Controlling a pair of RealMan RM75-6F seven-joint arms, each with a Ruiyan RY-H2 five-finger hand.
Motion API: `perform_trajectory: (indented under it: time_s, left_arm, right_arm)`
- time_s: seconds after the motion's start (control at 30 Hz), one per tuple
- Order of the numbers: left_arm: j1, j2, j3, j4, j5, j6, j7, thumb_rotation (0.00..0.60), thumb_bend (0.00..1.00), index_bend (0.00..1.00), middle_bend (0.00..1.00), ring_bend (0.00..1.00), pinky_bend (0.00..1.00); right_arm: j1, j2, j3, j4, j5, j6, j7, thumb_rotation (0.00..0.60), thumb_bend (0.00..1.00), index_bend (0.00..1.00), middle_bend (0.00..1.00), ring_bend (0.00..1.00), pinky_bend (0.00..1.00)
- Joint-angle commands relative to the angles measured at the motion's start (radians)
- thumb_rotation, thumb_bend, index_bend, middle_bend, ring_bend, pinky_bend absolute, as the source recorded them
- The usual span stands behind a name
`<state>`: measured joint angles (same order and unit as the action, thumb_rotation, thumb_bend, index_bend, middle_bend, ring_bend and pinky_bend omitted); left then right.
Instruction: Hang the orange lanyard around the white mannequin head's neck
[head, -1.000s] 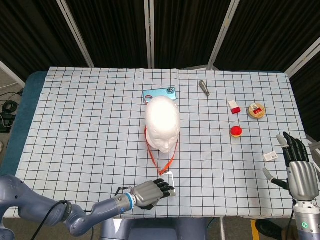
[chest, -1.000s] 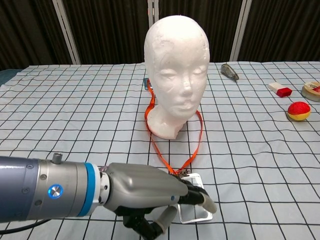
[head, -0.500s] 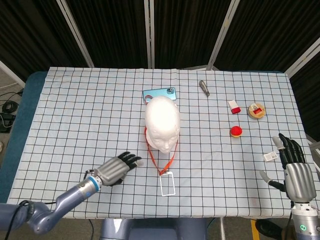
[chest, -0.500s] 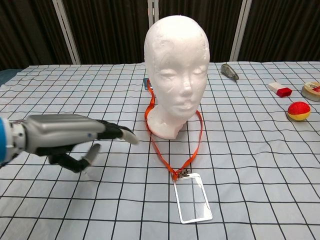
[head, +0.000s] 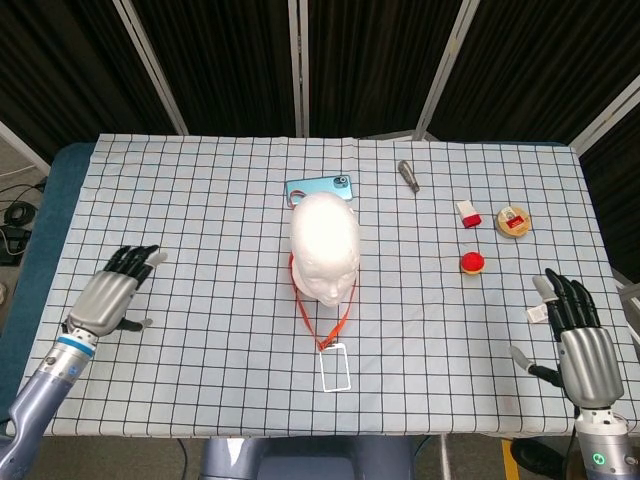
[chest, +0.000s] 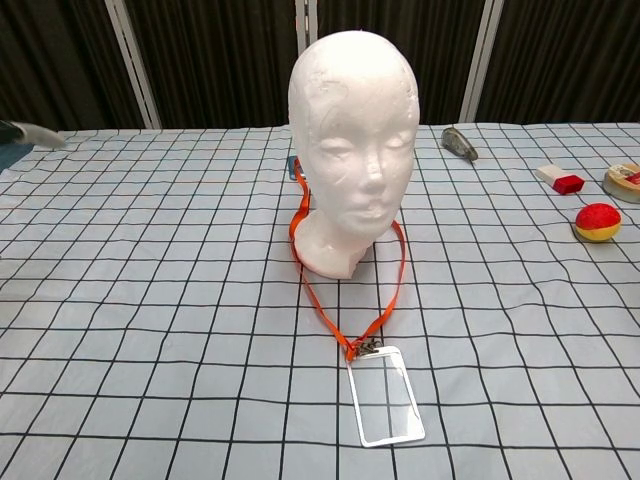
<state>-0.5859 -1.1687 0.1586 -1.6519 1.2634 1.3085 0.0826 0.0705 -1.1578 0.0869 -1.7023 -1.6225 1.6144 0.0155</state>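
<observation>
The white mannequin head (head: 324, 243) (chest: 352, 140) stands upright at the table's middle. The orange lanyard (head: 338, 326) (chest: 392, 285) loops around its neck and runs forward over the cloth to a clear badge holder (head: 335, 368) (chest: 386, 408) lying flat. My left hand (head: 113, 292) hovers open over the table's left side, far from the lanyard; in the chest view only a fingertip (chest: 30, 135) shows at the left edge. My right hand (head: 578, 345) stands open at the right front corner, holding nothing.
A blue phone (head: 319, 188) lies behind the head. A dark tool (head: 408, 175), a red-and-white block (head: 468, 213), a round tin (head: 513, 221) and a red ball (head: 472, 263) sit on the right half. A small white tag (head: 540, 313) lies by my right hand.
My left hand has let go of the badge holder and swung from the front middle back to the table's left side. The right hand has drifted slightly inward. The lanyard lies still.
</observation>
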Motion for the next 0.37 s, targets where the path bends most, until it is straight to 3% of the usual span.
perform_trajectory:
  time_s: [0.03,0.37]
  left_arm:
    - [0.121,0.004,-0.049,-0.018,0.029,0.187,0.002,0.6,0.0,0.0,0.0,0.0,0.0]
    - [0.258,-0.007,-0.011,-0.102,0.139,0.314,0.087,0.6,0.0,0.0,0.0,0.0,0.0]
  right_arm:
    - [0.0,0.007,-0.003,0.003,-0.001,-0.005,-0.023,0.6,0.0,0.05,0.0,0.0,0.0]
    - [-0.005,0.052,-0.013,-0.025,0.016,-0.03,-0.057,0.6,0.0,0.0,0.0,0.0,0.0]
